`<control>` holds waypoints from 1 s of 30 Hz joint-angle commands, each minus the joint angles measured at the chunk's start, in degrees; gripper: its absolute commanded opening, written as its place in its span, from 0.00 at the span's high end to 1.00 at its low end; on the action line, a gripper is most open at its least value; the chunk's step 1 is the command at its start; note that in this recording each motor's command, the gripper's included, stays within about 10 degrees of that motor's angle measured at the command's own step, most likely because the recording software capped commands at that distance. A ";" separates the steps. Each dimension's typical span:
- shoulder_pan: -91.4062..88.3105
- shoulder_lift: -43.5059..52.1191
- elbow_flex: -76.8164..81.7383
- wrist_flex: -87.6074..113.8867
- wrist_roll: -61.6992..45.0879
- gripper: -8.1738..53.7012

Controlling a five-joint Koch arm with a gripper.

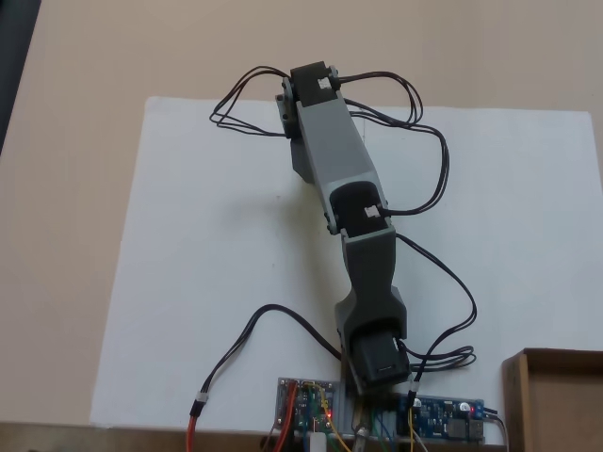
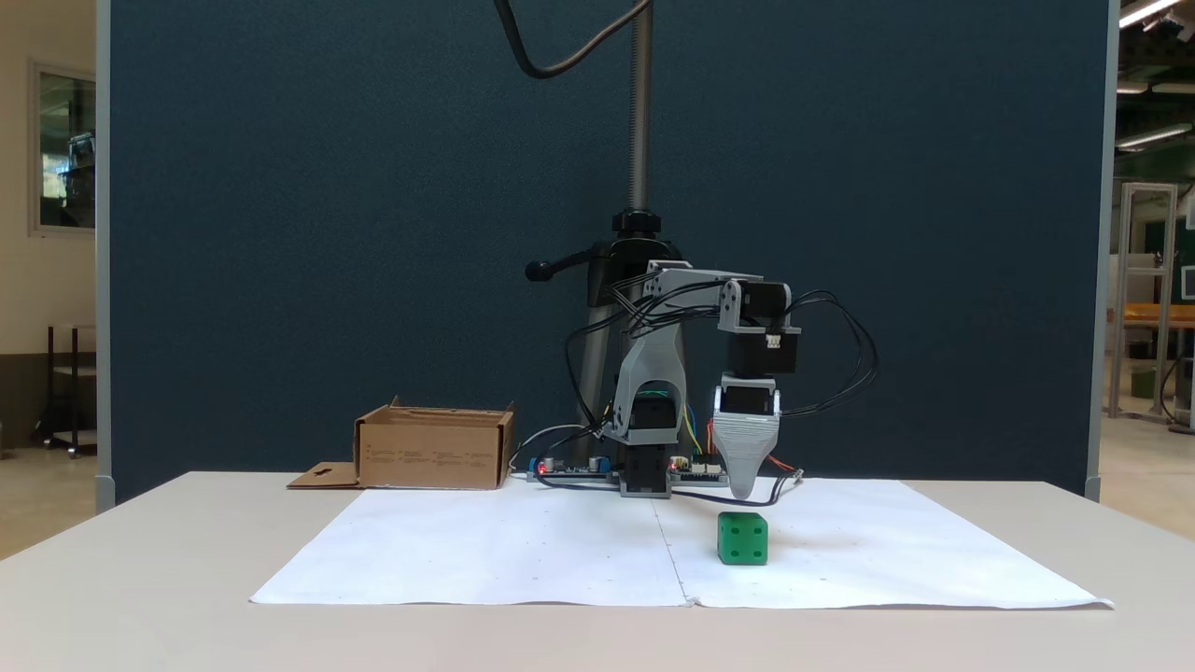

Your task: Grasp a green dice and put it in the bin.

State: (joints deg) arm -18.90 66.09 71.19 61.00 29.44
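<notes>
**Operator:** I'm in the approach step. In a fixed view the end effector (image 2: 745, 492) hangs tip-down at centre frame, just above and behind the green dice (image 2: 743, 539), not touching it.

**Spotter:** Spread or pressed together?

**Operator:** I cannot tell. From the front I see one tapered tip, and from above the arm (image 1: 342, 174) covers everything beneath it.

**Spotter:** And the dice?

**Operator:** It sits on the white paper (image 2: 523, 551) on the desk (image 2: 140, 579), lower centre. The bin (image 2: 434, 448) stands well apart at centre left; its corner shows lower right from above (image 1: 556, 395).

**Spotter:** Next?

**Operator:** I judge I must bring the tip over the dice, lower it around the cube, then pinch.
</notes>
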 commanded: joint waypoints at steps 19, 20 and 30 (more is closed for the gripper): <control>0.97 -3.25 -2.81 -1.41 -7.47 0.13; 0.79 -3.60 -2.81 -1.85 -7.47 0.13; 2.29 -6.86 -2.90 -8.17 -8.09 0.17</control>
State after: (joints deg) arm -17.40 58.97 71.19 56.16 24.96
